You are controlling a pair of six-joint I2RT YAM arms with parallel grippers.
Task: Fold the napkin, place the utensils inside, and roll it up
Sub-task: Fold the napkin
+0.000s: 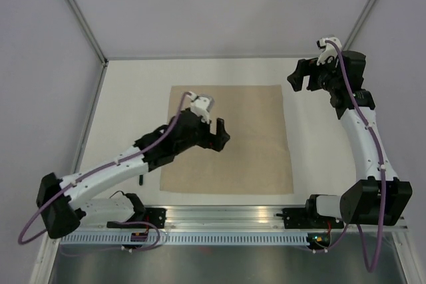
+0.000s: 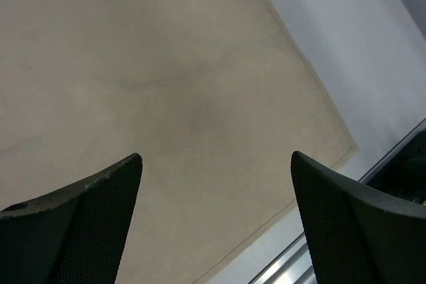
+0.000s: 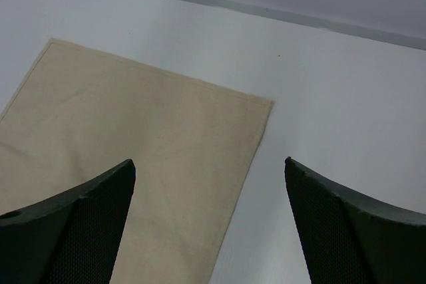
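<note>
The left arm, white with black joints, reached from its base at the near left corner of the pale white desk out over the cloth. On the desk just off the cloth's near left edge, beside that arm, lay a small dark stub, too small to tell what it was.

The left claw hung over the middle of the plain beige-tan square fabric napkin. In the left wrist view its two dark, textured fingers stood wide apart, with nothing between them but the cloth beneath. That same view showed the napkin's near right corner, a strip of bare desk past it, and the silver metal rail at the desk's near edge.

The napkin lay spread flat around the middle of the desk, its edges roughly square to the desk's edges, with a faint crease across it. No fold showed in it.

To the right, the right arm rose from its base toward the far side. The right claw hung just outside the napkin's far right corner. The right wrist view showed its fingers spread wide and holding nothing, with the napkin corner and bare desk lying between them.
</note>
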